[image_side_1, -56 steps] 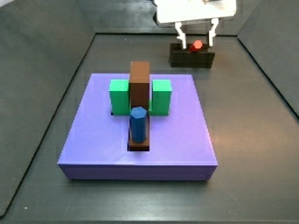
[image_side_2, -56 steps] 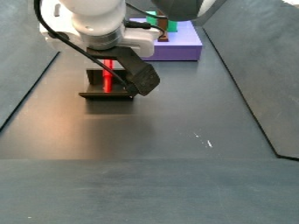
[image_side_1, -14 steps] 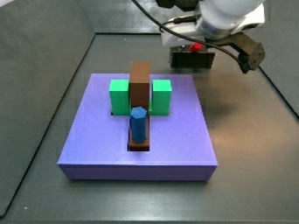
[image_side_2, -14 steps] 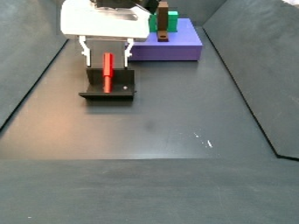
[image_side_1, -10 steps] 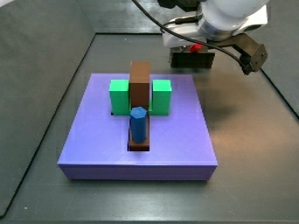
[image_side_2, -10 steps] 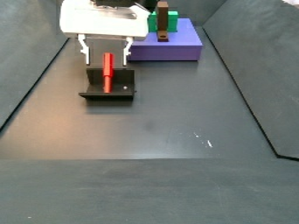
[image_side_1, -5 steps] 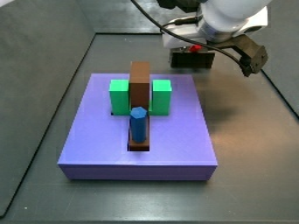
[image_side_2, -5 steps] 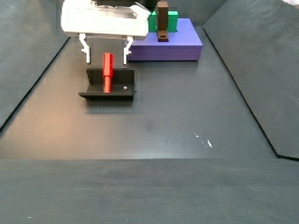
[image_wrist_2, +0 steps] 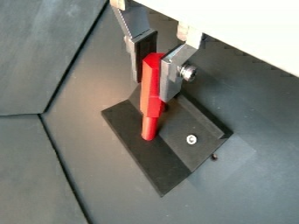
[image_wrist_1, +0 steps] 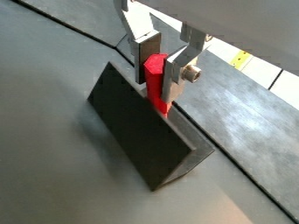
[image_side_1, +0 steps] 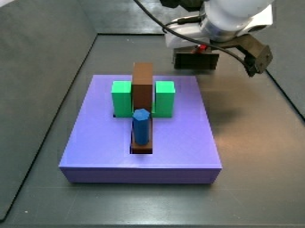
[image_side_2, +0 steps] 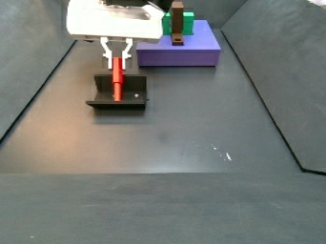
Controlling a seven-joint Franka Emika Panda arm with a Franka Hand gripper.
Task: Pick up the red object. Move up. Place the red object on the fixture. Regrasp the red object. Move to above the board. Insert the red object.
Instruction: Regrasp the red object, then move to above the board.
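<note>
The red object [image_side_2: 116, 76] leans at a slant in the fixture [image_side_2: 117, 98], a small dark holder on the floor. It also shows in both wrist views [image_wrist_1: 156, 83] [image_wrist_2: 151, 96]. My gripper [image_side_2: 116, 59] comes down from above, and its silver fingers [image_wrist_2: 173, 66] press on both sides of the peg's upper end. The fixture shows in both wrist views [image_wrist_1: 135, 131] [image_wrist_2: 176, 157] and in a side view [image_side_1: 197, 61], where my arm hides most of the peg. The purple board [image_side_1: 143, 134] lies apart from the fixture.
On the board stand green blocks [image_side_1: 123, 98], a brown bar [image_side_1: 143, 80] and a blue cylinder [image_side_1: 141, 125]. The board also shows in a side view [image_side_2: 192, 52], behind the fixture. Dark walls border the floor on both sides.
The fingers, spread wide on either side of the red object half a second ago, have closed in onto it. The arm and the peg have stayed in place.
</note>
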